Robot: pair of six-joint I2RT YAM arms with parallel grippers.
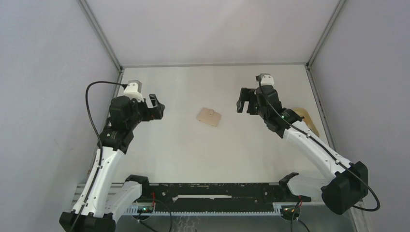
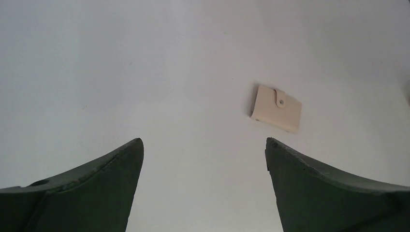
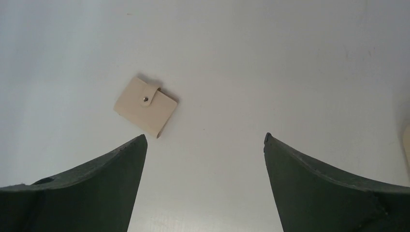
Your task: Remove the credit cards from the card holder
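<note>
The card holder (image 1: 209, 116) is a small tan wallet lying flat and snapped closed mid-table, between the two arms. It shows in the left wrist view (image 2: 276, 108) and in the right wrist view (image 3: 144, 106), its dark snap dot facing up. No credit cards show; they are hidden. My left gripper (image 1: 157, 108) is open and empty, held above the table to the wallet's left. My right gripper (image 1: 245, 104) is open and empty, held above the table to the wallet's right.
A tan oval tray (image 1: 307, 120) lies at the right edge of the table, partly hidden behind my right arm; a sliver of it shows in the right wrist view (image 3: 406, 140). Grey walls close in the table on three sides.
</note>
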